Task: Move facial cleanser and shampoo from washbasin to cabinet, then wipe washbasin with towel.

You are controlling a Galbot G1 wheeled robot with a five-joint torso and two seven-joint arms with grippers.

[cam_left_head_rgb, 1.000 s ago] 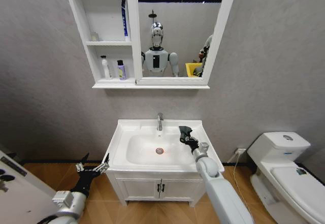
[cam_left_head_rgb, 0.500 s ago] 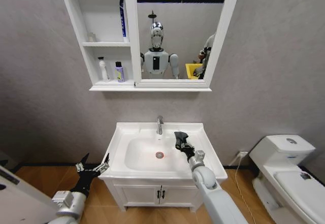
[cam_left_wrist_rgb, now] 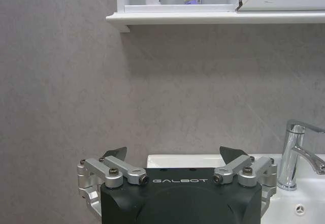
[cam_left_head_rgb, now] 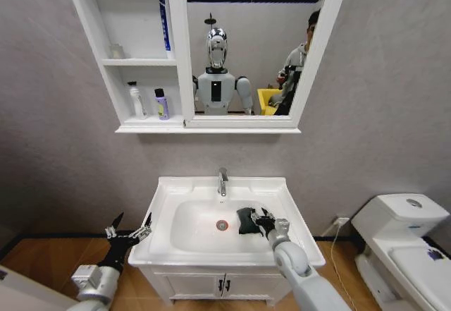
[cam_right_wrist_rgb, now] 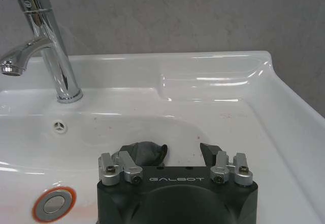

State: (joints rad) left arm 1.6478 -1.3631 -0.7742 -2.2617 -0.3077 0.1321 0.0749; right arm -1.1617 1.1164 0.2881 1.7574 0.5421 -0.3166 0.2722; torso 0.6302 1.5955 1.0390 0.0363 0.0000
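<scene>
Right claw [cam_left_head_rgb: 258, 220] lowered into washbasin [cam_left_head_rgb: 184, 244], spread, one towel [cam_left_head_rgb: 246, 221] at fingers; left claw [cam_left_head_rgb: 130, 230] spread.

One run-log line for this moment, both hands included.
phase: releasing towel | right hand: in washbasin bowl, towel at its fingertips, right of drain | left hand: open, idle left of basin | two bottles: on cabinet shelf

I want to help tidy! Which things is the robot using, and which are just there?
Using:
white ceramic washbasin
small black cloth towel
right tool

Just there:
white toilet
tall white shelf cabinet
chrome tap
left tool
</scene>
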